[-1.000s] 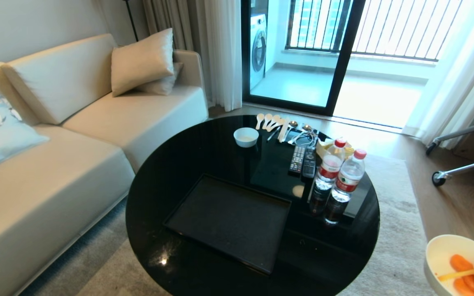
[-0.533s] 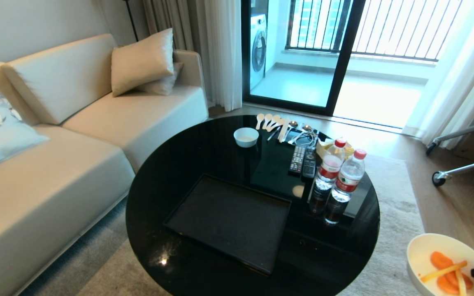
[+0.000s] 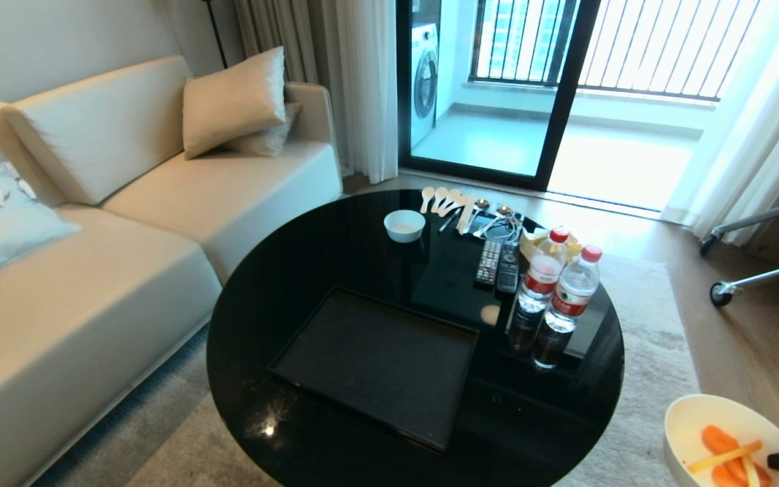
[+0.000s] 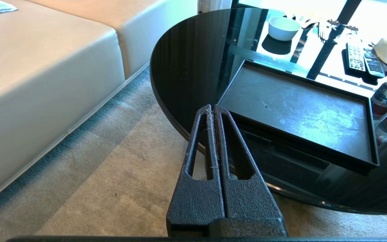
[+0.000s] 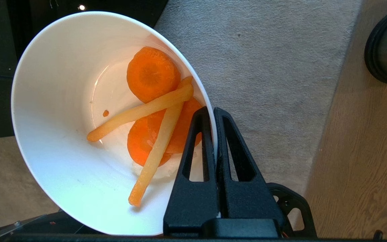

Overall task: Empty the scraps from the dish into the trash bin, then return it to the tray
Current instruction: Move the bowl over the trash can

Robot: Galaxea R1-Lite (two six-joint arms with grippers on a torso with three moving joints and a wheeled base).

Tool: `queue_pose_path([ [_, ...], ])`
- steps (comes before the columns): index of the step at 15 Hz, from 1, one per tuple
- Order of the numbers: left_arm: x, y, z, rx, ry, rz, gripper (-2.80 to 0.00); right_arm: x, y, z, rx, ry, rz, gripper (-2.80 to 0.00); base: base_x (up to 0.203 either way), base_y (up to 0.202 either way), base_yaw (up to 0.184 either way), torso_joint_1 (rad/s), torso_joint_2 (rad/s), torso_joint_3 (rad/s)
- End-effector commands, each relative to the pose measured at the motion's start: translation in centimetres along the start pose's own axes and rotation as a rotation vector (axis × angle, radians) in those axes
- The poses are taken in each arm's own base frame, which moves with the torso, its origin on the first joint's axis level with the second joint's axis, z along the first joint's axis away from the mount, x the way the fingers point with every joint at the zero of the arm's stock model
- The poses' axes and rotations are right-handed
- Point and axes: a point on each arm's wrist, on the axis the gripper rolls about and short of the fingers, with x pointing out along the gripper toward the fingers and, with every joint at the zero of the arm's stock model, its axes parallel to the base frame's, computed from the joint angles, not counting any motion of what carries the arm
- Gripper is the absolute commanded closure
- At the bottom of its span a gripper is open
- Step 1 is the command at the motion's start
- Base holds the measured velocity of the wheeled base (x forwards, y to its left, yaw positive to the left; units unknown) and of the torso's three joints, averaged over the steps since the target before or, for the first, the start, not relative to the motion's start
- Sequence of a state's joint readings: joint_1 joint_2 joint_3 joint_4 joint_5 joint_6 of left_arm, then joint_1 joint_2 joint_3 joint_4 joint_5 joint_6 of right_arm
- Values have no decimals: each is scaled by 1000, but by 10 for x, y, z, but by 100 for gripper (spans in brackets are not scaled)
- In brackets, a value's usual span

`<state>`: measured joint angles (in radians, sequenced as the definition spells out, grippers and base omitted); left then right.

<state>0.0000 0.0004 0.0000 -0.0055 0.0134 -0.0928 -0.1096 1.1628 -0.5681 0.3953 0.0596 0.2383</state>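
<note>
The dish [image 3: 697, 426], a glossy white bowl, hangs over the carpet to the right of the round table, low at the head view's right edge. My right gripper [image 5: 212, 111] is shut on its rim, one finger inside and one outside. The bowl [image 5: 55, 117] is tilted, and the scraps [image 5: 153, 101], orange slices and pale strips, lie in it. The trash bin [image 5: 386, 47] shows only as a dark-based metal edge on the wood floor beyond the carpet. The black tray [image 3: 376, 358] lies empty on the table. My left gripper [image 4: 212, 107] is shut and empty, parked over the carpet beside the table's edge.
On the black tabletop [image 3: 281, 270] stand a small white bowl [image 3: 404, 224], spoons [image 3: 447, 199], two remotes [image 3: 498, 265] and two water bottles [image 3: 558, 297]. A beige sofa [image 3: 92, 270] lies to the left. Wheeled stand legs [image 3: 754, 270] are at the right.
The dish has shifted a little left and lower in the head view, and the right gripper's tip has come into view at the edge. The table and tray have not moved.
</note>
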Motion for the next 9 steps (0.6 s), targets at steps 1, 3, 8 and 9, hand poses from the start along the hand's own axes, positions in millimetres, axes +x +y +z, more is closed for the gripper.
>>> queue_pose_path([
  [1,0,0,0,-1,-1,0,0,1,0,2,9,4,-1,0,0,0,0,0,0,0],
  [3,0,0,0,-1,-1,0,0,1,-1,3,18,1,-4,0,0,0,0,0,0,0],
  [8,0,0,0,-1,-1,0,0,0,-5,0,73,5,-1,0,0,0,0,0,0,0],
  [9,0,0,0,-1,-1,0,0,-1,-5,0,76,3,1,0,0,0,0,0,0,0],
])
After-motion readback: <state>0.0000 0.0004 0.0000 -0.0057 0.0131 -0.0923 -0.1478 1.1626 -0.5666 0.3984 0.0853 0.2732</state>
